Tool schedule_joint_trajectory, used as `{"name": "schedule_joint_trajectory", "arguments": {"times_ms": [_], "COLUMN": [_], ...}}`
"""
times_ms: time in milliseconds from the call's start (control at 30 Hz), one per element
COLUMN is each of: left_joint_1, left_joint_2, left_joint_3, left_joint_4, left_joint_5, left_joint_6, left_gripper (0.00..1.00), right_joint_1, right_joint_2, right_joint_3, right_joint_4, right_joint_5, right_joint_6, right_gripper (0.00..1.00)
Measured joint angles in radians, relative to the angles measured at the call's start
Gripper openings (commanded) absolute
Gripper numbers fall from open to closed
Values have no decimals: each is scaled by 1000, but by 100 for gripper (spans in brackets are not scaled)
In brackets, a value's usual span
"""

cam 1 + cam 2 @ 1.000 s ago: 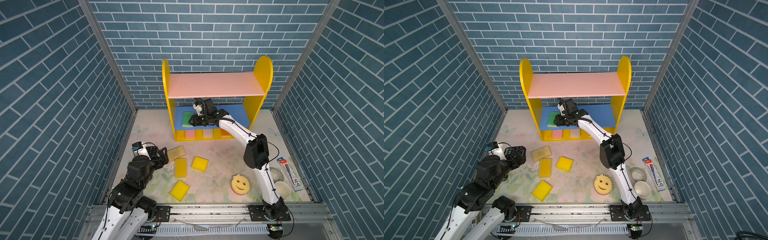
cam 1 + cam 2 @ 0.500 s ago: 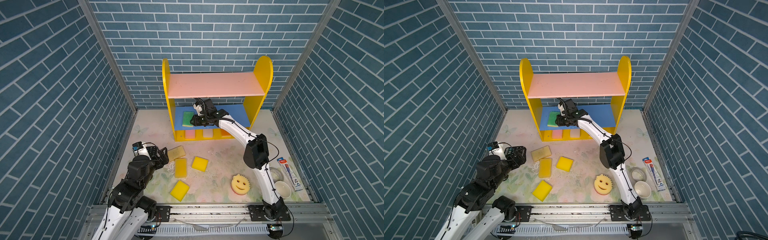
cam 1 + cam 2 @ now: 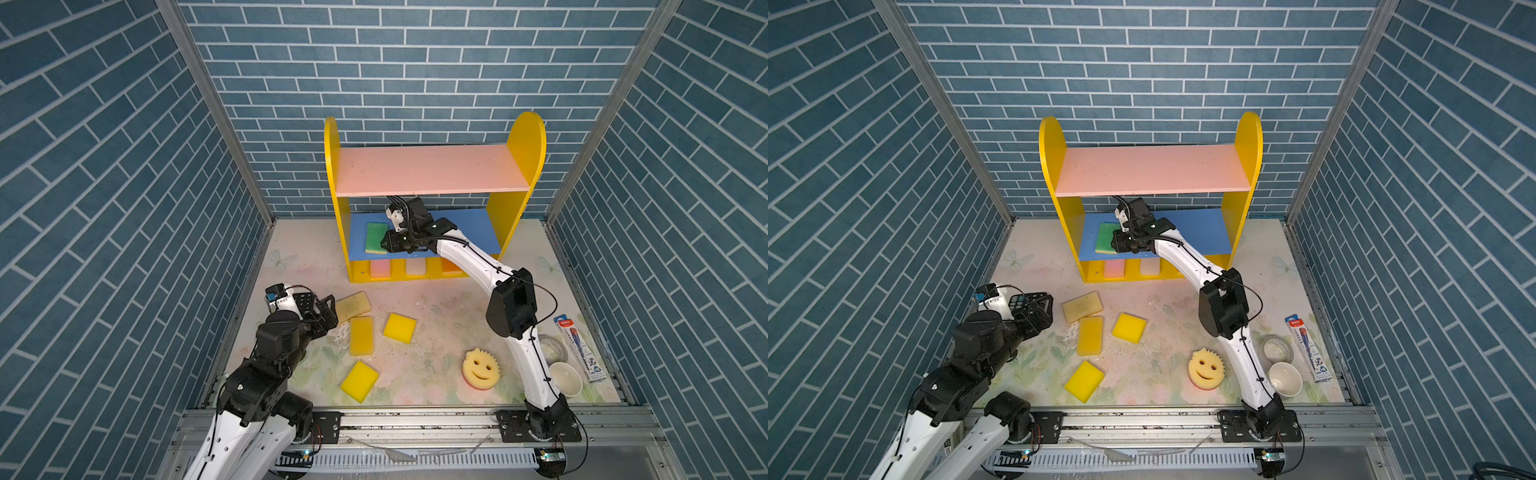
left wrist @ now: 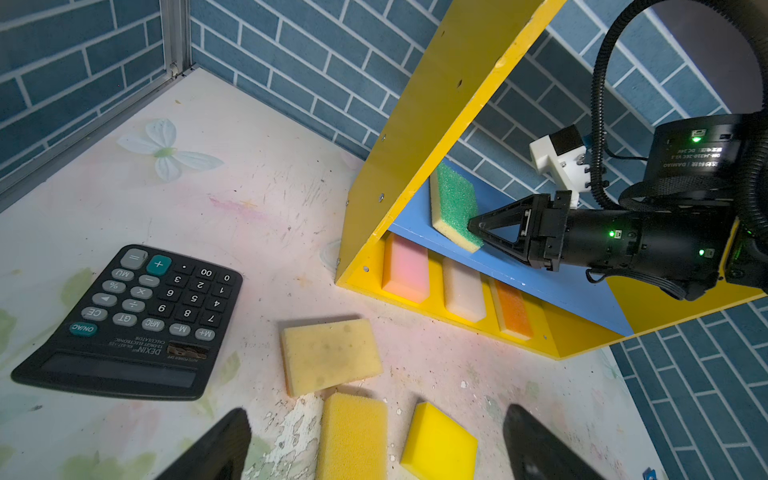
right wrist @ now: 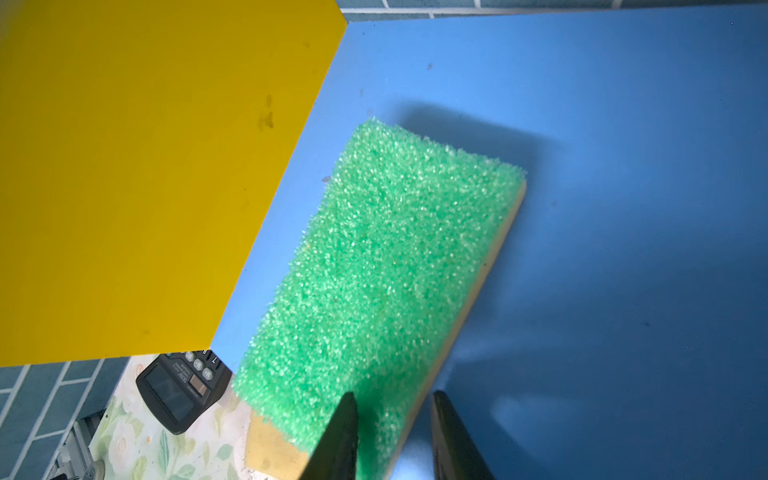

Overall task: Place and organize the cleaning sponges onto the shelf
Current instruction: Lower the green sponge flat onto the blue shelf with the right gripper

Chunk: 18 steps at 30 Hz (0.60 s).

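Shelf, green sponge at blue board's nine o'clock end
Half-closed right pincer straddles its corner, grip unclear; left pincer spread wide, empty.

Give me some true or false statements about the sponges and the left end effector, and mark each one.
The green sponge lies on the blue middle board of the shelf. True.
Three sponges sit on the yellow base. True: pink sponge, whitish sponge, orange sponge.
The pink top board holds a sponge. False: the pink top board is bare.
The left end effector grips the calculator. False: the left end effector is open and empty; the calculator lies on the table.
The smiley sponge is on the shelf. False: the smiley sponge lies on the table.
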Motion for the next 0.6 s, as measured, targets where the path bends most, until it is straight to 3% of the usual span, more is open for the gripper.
{"name": "schedule_joint_trajectory", "arguments": {"times_ms": [600], "left_joint_1": [0], "left_joint_2": [29], "left_joint_3": [-1], "left_joint_4": [13], "left_joint_5": [16], "left_joint_6": [-2], "left_gripper": [96], "right_joint_1": [-1], "right_joint_2": [3], "right_joint_3": [21], "right_joint_4": [-26], "right_joint_5": [-13], "right_joint_6": [-51], "right_gripper": [34]}}
